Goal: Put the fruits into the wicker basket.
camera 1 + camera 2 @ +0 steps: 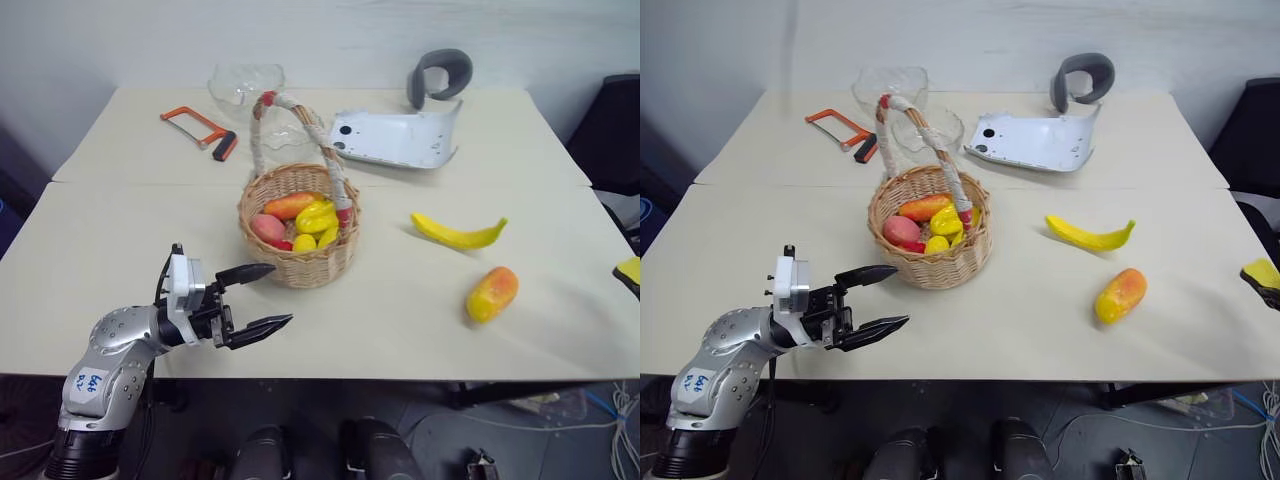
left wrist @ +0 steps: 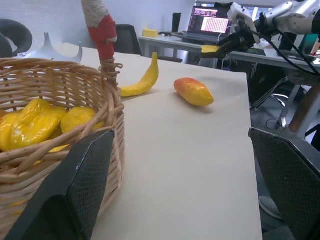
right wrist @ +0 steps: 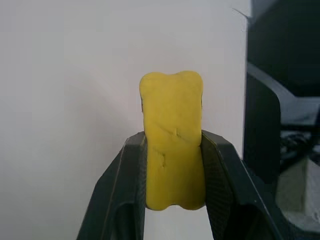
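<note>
A: Head cameras first. Where do the fruits sit?
B: The banana (image 1: 458, 235) and the mango (image 1: 491, 293) lie on the desk (image 1: 400, 330), apart from each other and well to the right of the wicker basket (image 1: 299, 238), which already holds several red and yellow pieces.
A: And the left end effector (image 1: 262, 297)?
B: Released, fingers spread, hovering just beside the basket's near left side, touching nothing.
A: Anything behind?
B: An orange hacksaw (image 1: 201, 130), a glass bowl (image 1: 245, 82), a white shell part (image 1: 398, 137) and a grey curved piece (image 1: 438, 74).
A: Left wrist camera?
B: Basket wall close by one finger; banana and mango farther along the desk. Beyond the desk's edge the right end effector (image 2: 216, 49) holds something yellow.
A: Right wrist camera?
B: That end effector is clenched on a small flat yellow sponge (image 3: 173, 140), pinched upright between both pads
</note>
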{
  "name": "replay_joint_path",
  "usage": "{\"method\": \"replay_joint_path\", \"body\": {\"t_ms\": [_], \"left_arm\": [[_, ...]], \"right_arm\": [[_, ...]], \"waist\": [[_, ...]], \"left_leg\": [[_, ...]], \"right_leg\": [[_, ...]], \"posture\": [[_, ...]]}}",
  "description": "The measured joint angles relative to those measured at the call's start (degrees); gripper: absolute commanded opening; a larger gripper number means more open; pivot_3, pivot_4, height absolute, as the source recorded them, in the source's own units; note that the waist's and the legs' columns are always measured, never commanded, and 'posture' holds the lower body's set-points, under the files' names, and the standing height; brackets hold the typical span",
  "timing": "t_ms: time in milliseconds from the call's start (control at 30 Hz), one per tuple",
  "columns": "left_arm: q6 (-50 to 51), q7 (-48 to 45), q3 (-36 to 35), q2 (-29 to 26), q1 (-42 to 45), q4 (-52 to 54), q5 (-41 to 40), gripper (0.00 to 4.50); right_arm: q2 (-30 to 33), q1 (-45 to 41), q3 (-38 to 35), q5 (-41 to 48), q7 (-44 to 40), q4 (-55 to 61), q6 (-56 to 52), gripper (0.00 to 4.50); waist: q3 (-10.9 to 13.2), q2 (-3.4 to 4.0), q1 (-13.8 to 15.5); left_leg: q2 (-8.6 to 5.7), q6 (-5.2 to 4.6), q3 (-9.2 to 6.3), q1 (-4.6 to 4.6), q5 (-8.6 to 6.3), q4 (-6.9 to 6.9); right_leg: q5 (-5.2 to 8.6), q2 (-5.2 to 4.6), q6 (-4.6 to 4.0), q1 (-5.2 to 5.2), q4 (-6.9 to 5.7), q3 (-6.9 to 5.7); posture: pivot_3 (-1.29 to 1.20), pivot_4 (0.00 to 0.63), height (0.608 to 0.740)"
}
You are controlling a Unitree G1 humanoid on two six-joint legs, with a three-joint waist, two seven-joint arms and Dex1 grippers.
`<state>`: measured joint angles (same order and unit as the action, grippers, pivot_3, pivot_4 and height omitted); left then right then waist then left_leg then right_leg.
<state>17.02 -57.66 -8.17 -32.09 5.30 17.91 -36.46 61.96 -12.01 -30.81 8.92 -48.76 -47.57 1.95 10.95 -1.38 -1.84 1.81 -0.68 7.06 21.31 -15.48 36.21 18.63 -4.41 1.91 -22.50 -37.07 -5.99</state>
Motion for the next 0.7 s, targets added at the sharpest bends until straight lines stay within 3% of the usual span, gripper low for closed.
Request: {"method": "replay_joint_path", "body": {"t_ms": [167,300,400,567,633,700], "left_arm": [[0.02,-0.76,0.23,-0.32,-0.72,0.36,-0.08,4.50],[-0.06,-1.34,0.31,-0.45,0.32,-0.26,-0.07,4.50],[-0.24,-2.00,0.24,-0.78,0.88,-0.66,-0.06,4.50],[-0.20,-1.90,-0.93,-2.24,1.04,-1.31,-0.06,4.50],[-0.23,-2.21,-0.96,-2.44,1.03,-2.62,-0.06,4.50],[-0.24,-2.73,-0.80,-2.62,1.48,-3.77,-0.02,4.50]], "right_arm": [[0.00,-1.24,1.47,1.92,-5.26,-4.27,1.59,3.36],[0.30,2.57,-0.07,5.15,-8.64,1.09,-0.21,4.46],[1.41,8.46,-3.67,6.25,-8.42,9.95,-4.17,4.46],[1.21,13.53,-13.60,19.63,-0.44,44.06,-39.53,4.46],[-0.82,11.02,-12.58,23.45,6.65,54.72,-54.33,4.46],[-8.65,2.61,-11.34,26.66,16.43,61.66,-68.82,4.46]], "waist": [[-0.03,0.08,0.24],[-0.03,0.08,0.57],[-0.06,0.19,1.30],[-0.09,0.25,1.14],[-0.10,0.17,1.14],[-0.08,0.02,1.06]], "left_leg": [[0.03,0.20,0.00,-0.05,0.09,-0.08],[0.02,0.18,-0.05,0.01,0.07,-0.06],[0.01,0.19,-0.05,0.03,0.02,-0.07],[0.21,0.07,-0.19,0.02,-0.14,-0.15],[0.24,0.08,-0.22,0.03,-0.14,-0.17],[0.26,0.09,-0.25,0.13,-0.14,-0.13]], "right_leg": [[0.03,0.06,0.03,0.02,0.01,0.07],[0.03,0.04,0.05,0.03,0.05,0.05],[0.06,0.02,0.09,0.01,0.10,0.06],[0.07,0.12,0.06,-0.02,0.09,0.06],[0.08,0.12,0.04,-0.02,0.08,0.05],[0.08,0.12,0.02,-0.06,0.12,0.05]], "posture": [[0.00,0.150,0.740],[0.00,0.150,0.740],[0.00,0.150,0.740],[0.00,0.150,0.740],[0.00,0.150,0.740],[0.00,0.150,0.740]]}}
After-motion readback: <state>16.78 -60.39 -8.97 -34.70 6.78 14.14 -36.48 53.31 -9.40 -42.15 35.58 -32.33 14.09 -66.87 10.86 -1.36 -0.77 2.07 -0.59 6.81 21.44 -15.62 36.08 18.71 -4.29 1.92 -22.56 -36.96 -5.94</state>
